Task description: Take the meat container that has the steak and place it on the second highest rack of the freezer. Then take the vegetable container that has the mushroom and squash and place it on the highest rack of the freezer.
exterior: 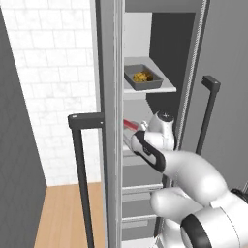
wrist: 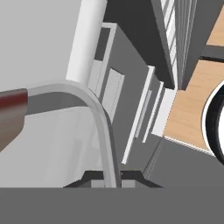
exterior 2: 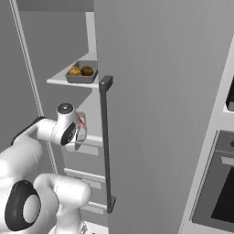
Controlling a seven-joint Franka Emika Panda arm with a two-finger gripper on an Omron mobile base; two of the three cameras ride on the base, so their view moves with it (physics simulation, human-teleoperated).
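The freezer (exterior: 112, 58) stands open. A grey vegetable container (exterior: 143, 77) (exterior 2: 81, 73) holding the mushroom and squash (exterior: 141, 76) (exterior 2: 80, 71) rests on the upper white shelf (exterior: 157, 89). One shelf lower is my gripper (wrist: 111, 178) (exterior 2: 81, 133), shut on the rim of the grey meat container (wrist: 94, 109). The red steak (wrist: 11, 113) (exterior: 129, 125) (exterior 2: 82, 120) lies inside that tray. In the left base view the door edge and my hand hide most of the tray.
The freezer door (exterior 2: 160, 91) with its long dark bar handle (exterior 2: 106, 141) (exterior: 209, 111) stands close on the right. Another dark handle (exterior: 80, 164) is on the left. Grey drawers (exterior: 139, 193) sit below the shelves. Wooden floor (exterior: 63, 213) lies beneath; an oven (exterior 2: 219, 183) is far right.
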